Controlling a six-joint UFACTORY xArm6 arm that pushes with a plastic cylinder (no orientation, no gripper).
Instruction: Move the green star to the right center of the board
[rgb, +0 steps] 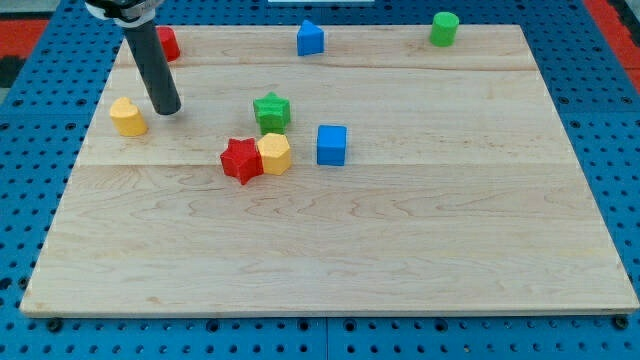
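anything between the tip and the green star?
No. In the camera view, only bare board lies between my tip and the green star; the yellow block sits on the tip's other side.

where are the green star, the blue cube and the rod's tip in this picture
green star (271, 110), camera view, on its top face
blue cube (331, 145), camera view, on its front face
my tip (167, 110), camera view, at the rod's very end, left of the green star, beside the yellow block

Green star (271, 110) flat on board, upper left of centre, untouched.
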